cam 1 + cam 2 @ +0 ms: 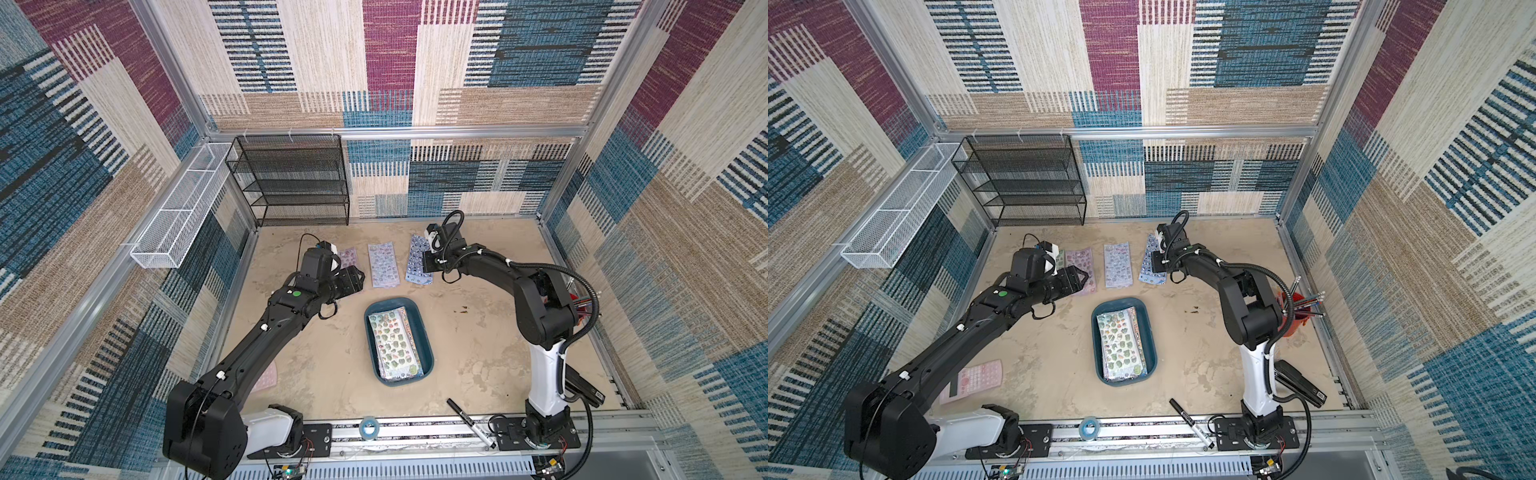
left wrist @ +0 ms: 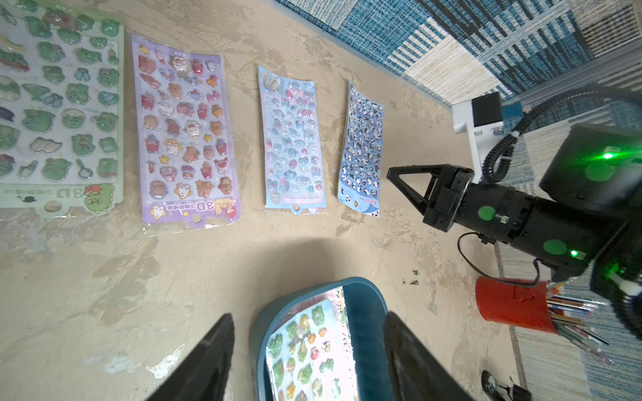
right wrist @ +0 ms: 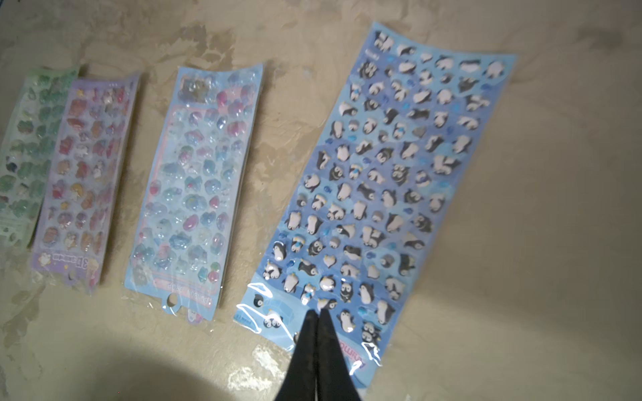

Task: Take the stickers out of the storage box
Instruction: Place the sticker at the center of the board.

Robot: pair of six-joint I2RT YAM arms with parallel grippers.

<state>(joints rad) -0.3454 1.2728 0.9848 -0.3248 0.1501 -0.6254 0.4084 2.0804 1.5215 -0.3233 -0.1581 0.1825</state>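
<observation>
Right gripper [image 3: 318, 310], jaws pressed together and seemingly empty, hovers over a penguin sheet [image 3: 382, 173] laid at 1 o'clock from the storage box [image 1: 1150, 336], so that placing looks done; the stickers [image 1: 1121, 345] stacked inside call for the open, empty left gripper [image 1: 1081, 277], at 11 o'clock, to reach in.

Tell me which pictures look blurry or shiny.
Right wrist view: white glare streaks the glossy blue penguin sticker sheet, and the pastel green sticker sheet is blurred. Left wrist view: glare whitens the top sheet inside the dark teal plastic storage box. Both top views: evenly lit, no glare.
</observation>
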